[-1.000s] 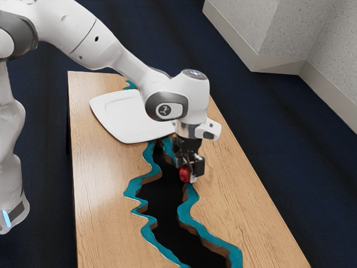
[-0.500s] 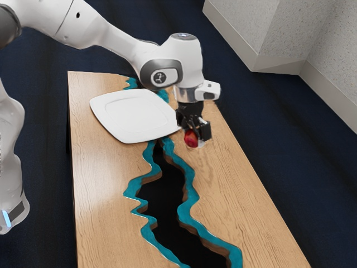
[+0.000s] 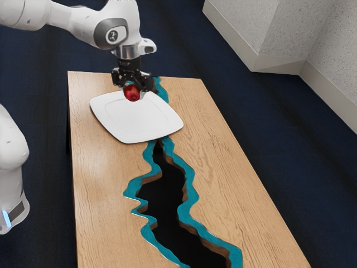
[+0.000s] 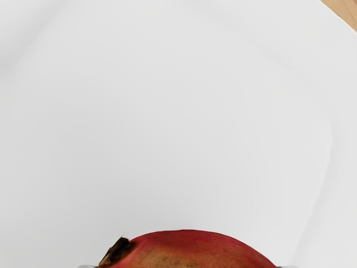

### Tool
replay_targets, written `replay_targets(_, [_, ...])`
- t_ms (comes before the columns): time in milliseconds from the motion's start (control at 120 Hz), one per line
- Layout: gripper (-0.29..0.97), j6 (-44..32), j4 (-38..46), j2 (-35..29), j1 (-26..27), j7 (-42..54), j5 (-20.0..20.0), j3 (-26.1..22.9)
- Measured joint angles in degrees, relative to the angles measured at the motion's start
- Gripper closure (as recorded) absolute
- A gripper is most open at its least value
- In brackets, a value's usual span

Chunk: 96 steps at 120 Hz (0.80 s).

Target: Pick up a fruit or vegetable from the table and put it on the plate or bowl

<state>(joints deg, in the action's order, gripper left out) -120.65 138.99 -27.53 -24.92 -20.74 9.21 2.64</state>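
A small red fruit with a dark stem end hangs between the black fingers of my gripper, which is shut on it. It is held just above the far part of the white square plate that lies at the far end of the wooden table. In the wrist view the fruit's red top shows under my hand, with the white plate spread beneath it.
The wooden table has a long black gap with teal edges running down its middle from the plate toward the near end. A grey wall base stands off to the exterior view's upper right, beyond dark blue floor.
My arm has carried the red fruit from above the teal-edged gap up and toward the exterior view's left, until it hangs over the far part of the plate.
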Motion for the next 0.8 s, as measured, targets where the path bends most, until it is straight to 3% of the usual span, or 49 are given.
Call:
replay_targets(125, [0.35,1.1,-6.2,8.0,-0.3,0.2,0.0,1.0])
replay_targets(233, [0.36,1.7,-7.9,10.0,-0.3,0.3,-0.1,1.8])
replay_targets(283, [0.35,1.8,-8.5,10.4,-0.2,0.4,-0.1,1.9])
replay_targets(417, [0.13,2.1,-9.9,10.6,0.1,1.1,-0.3,1.9])
replay_targets(567, [0.05,2.2,-10.5,10.1,0.5,2.0,-0.4,1.8])
replay_targets(650, [0.03,2.1,-15.8,6.8,1.7,2.2,0.0,-4.3])
replay_targets(700, [0.02,2.1,-20.1,6.0,4.9,1.0,0.1,-8.0])
replay_targets(800, [0.01,3.5,-25.7,6.7,19.4,-8.0,0.3,-9.8])
